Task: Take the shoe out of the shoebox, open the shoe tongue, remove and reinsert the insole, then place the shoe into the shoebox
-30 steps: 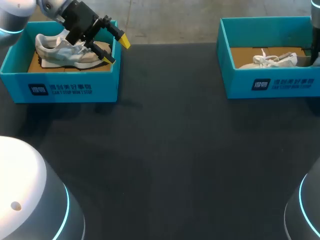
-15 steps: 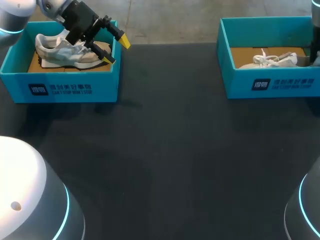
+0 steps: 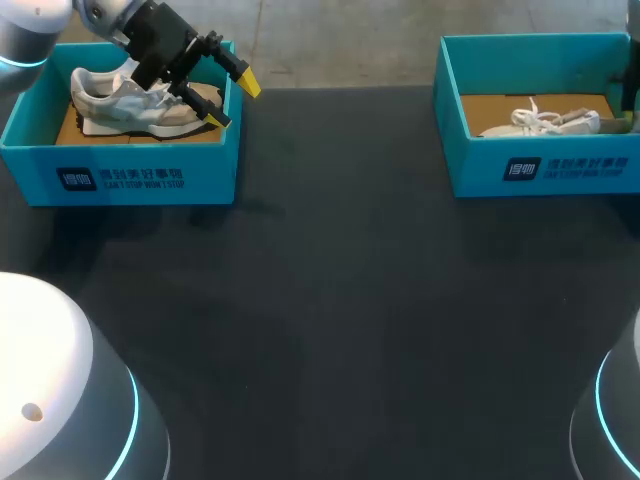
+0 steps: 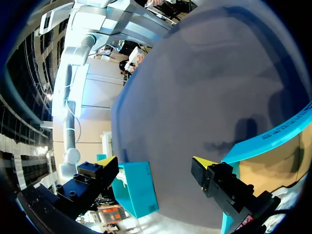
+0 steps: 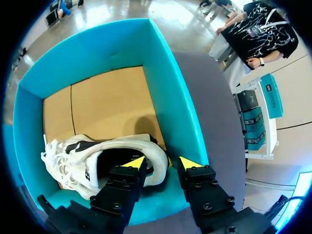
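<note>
Left pincer (image 3: 232,101) gaped wide over the left shoebox (image 3: 120,175). Right pincer (image 5: 163,163), nearly cut off overhead, straddled the shoe (image 5: 73,163) at its heel; we could not tell whether it gripped.

A teal cardboard shoebox (image 3: 120,178) sits at the far left corner of the dark grey tabletop (image 3: 340,300). It holds a white and grey sneaker (image 3: 120,108) with its toe toward the box's right wall. The left gripper (image 3: 233,101) hangs over that wall with its fingers spread: one yellow tip is out past the wall and the other is above the rim, near the toe. At the far right corner, a second teal shoebox (image 3: 540,170) holds a white laced sneaker (image 3: 545,120).
</note>
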